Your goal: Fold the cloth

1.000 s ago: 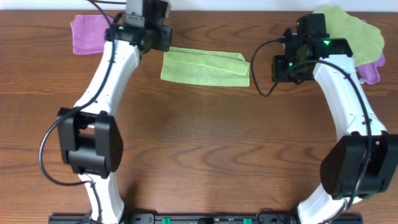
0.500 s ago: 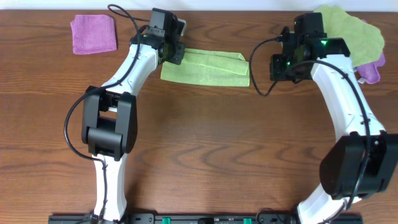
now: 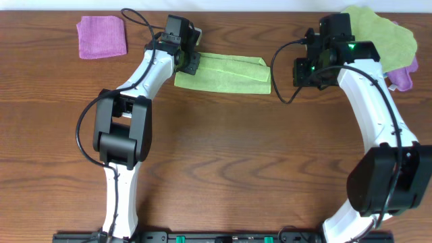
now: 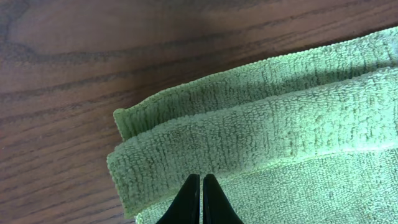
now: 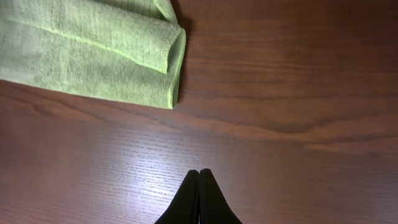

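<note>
A green cloth (image 3: 226, 73) lies folded into a long strip at the back middle of the table. My left gripper (image 3: 191, 59) is at its left end; in the left wrist view the fingers (image 4: 201, 180) are shut, empty, over the folded layers of the cloth (image 4: 267, 130). My right gripper (image 3: 302, 71) is just right of the cloth's right end. In the right wrist view its fingers (image 5: 199, 174) are shut over bare wood, with the cloth's end (image 5: 93, 53) apart from them.
A folded purple cloth (image 3: 101, 36) lies at the back left. A loose green cloth (image 3: 381, 37) on a purple one (image 3: 403, 77) sits at the back right. The wood table (image 3: 223, 155) runs to the front.
My left arm has come down to the green cloth's left end. The right arm has barely moved.
</note>
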Action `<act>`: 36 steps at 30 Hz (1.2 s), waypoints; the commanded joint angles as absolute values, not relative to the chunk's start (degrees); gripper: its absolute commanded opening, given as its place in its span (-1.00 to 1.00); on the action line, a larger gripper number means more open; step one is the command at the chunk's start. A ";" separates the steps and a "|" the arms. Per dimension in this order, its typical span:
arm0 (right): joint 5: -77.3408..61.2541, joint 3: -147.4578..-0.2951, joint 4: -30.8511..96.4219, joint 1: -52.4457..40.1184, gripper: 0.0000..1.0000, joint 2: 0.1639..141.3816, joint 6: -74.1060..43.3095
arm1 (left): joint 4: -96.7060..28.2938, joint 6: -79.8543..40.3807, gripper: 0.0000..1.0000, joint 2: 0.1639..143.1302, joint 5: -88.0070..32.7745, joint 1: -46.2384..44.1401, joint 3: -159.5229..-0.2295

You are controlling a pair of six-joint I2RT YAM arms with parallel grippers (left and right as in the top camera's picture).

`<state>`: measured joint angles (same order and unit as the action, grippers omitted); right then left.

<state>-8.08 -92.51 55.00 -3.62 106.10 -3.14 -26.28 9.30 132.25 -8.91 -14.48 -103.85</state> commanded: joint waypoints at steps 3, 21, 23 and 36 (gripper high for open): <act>-7.75 -91.59 53.34 -4.21 -0.95 105.78 -2.09 | -26.33 10.28 -0.88 134.28 -7.29 -14.72 -104.20; -22.79 -77.76 34.87 -3.99 0.34 106.34 -8.34 | -29.47 10.04 -0.88 136.97 -7.11 -14.72 -104.20; -22.74 -77.73 34.85 -3.99 0.35 106.52 -8.54 | -31.16 10.07 -0.88 137.27 -7.09 -14.72 -104.20; -22.76 -77.06 34.48 -3.99 0.41 107.15 -8.56 | -35.97 10.07 -0.89 137.51 -7.05 -15.90 -104.20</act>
<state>-21.91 -77.80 34.59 -3.62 106.10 -7.66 -34.57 9.30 135.06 -6.96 -15.16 -105.45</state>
